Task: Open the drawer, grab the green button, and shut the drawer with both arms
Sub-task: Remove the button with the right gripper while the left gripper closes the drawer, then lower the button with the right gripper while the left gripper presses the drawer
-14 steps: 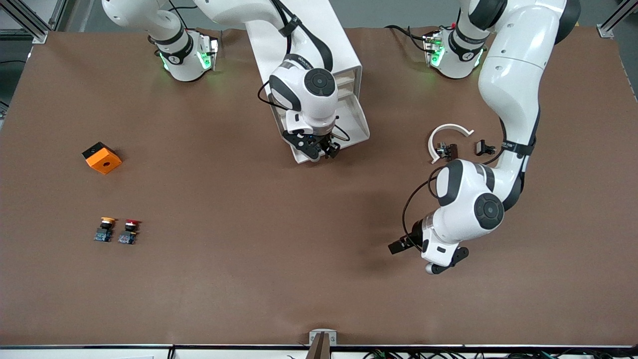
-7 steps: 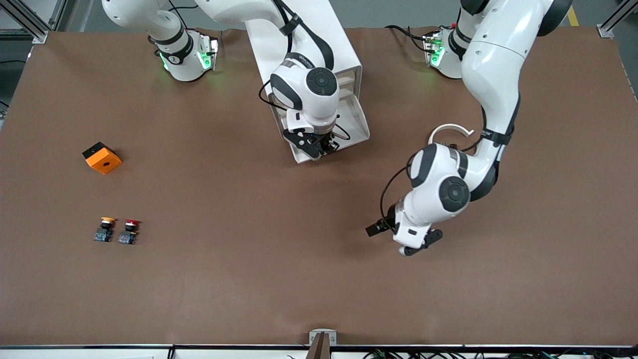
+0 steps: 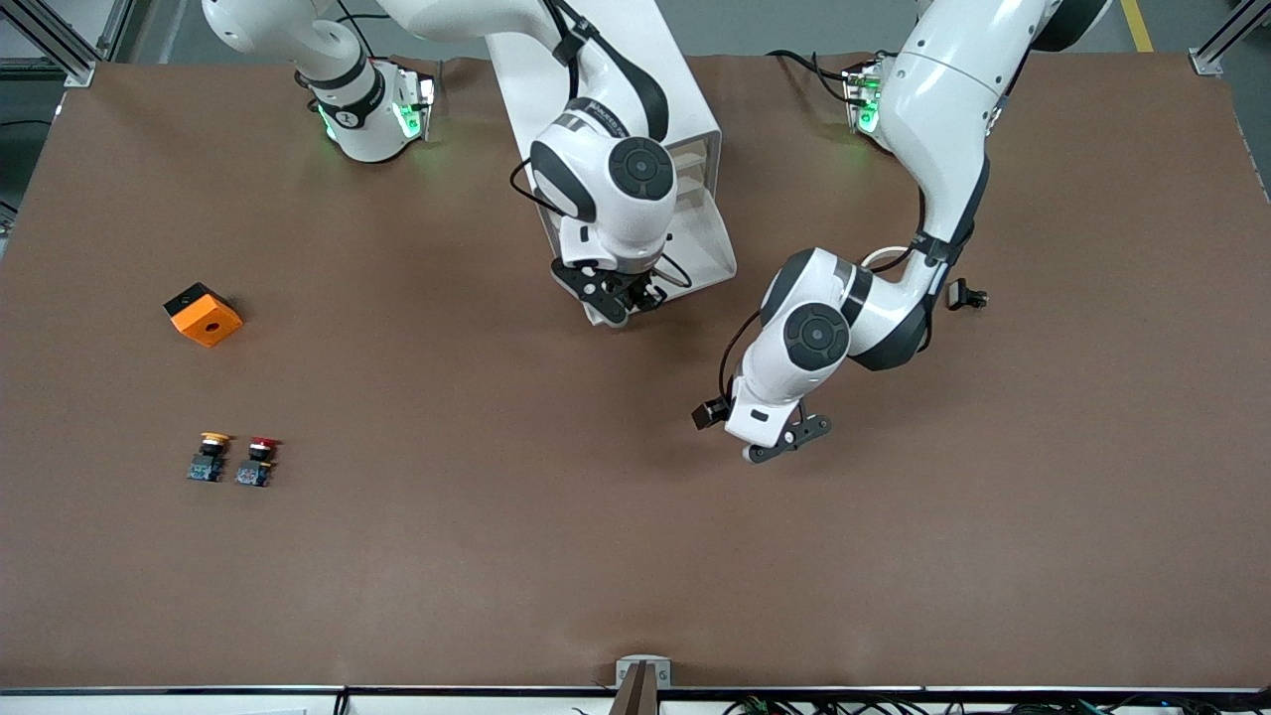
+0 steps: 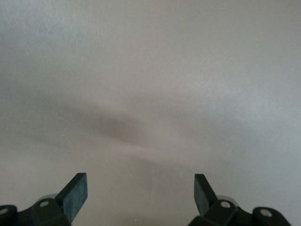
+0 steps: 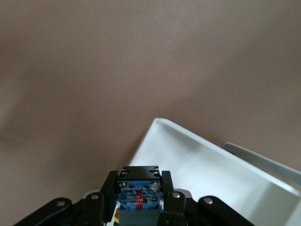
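Note:
The white cabinet (image 3: pixel 685 94) stands between the arm bases, and its drawer (image 3: pixel 717 248) is pulled out toward the front camera. In the right wrist view the drawer's white tray (image 5: pixel 202 165) shows just under the hand. My right gripper (image 3: pixel 618 295) hangs over the drawer's front corner, shut on the button (image 5: pixel 139 195). Only the button's black body and blue base block show between the fingers (image 5: pixel 109 188); its cap is hidden. My left gripper (image 3: pixel 770 442) hovers open over bare table toward the left arm's end from the drawer, with nothing between its fingertips (image 4: pixel 75 193).
An orange block (image 3: pixel 203 314) lies toward the right arm's end. Nearer the front camera than it stand a yellow-capped button (image 3: pixel 209 455) and a red-capped button (image 3: pixel 257 462). A white curved piece (image 3: pixel 879 256) and a small black part (image 3: pixel 965 295) lie by the left arm.
My right gripper has shut on the button in the drawer. The left arm has swung from its end of the table toward the drawer, still open.

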Available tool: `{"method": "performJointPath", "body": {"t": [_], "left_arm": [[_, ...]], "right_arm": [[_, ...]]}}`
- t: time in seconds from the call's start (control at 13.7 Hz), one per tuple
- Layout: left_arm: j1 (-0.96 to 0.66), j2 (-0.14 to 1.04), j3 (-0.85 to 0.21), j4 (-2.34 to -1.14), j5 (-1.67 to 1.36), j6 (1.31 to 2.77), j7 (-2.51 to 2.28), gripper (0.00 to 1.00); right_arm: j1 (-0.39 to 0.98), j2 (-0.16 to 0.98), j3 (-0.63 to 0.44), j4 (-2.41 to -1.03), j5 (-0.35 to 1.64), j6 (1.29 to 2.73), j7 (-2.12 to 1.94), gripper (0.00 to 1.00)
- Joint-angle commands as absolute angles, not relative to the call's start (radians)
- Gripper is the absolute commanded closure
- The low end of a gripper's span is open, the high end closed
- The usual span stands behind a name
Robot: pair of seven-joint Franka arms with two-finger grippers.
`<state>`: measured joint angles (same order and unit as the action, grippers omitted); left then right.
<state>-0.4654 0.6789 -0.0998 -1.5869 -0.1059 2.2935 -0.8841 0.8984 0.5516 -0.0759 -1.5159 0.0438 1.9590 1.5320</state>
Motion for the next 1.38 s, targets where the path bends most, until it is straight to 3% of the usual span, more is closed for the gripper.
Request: {"method": "performJointPath", "body": {"t": [0.0, 0.29, 0.58, 1.02, 1.31], "left_arm": [[-0.479, 0.646, -0.1, -1.637, -0.086, 2.298, -0.896, 0.0], [-0.522, 0.618, -0.1, -1.651, -0.086, 2.174, -0.896, 0.0], [-0.563, 0.62, -0.097, -1.655, -0.039, 2.163, -0.887, 0.0], [-0.589, 0.609, -0.107, -1.669, -0.006, 2.161, -0.881, 0.0], [-0.597, 0.614, -0.15, -1.669, -0.008, 2.161, -0.881, 0.0]], "right_arm": [[0.818, 0.523, -0.067, -1.425, 0.104, 1.853, 1.427, 1.0], [0.642, 0.422, -0.074, -1.427, 0.094, 1.746, 1.136, 1.0], [0.413, 0.41, -0.081, -1.46, 0.083, 1.755, 0.72, 1.0], [0.143, 0.428, -0.08, -1.587, 0.081, 2.011, 0.242, 1.0], [0.072, 0.546, -0.081, -1.588, 0.063, 2.17, 0.138, 1.0]]}}
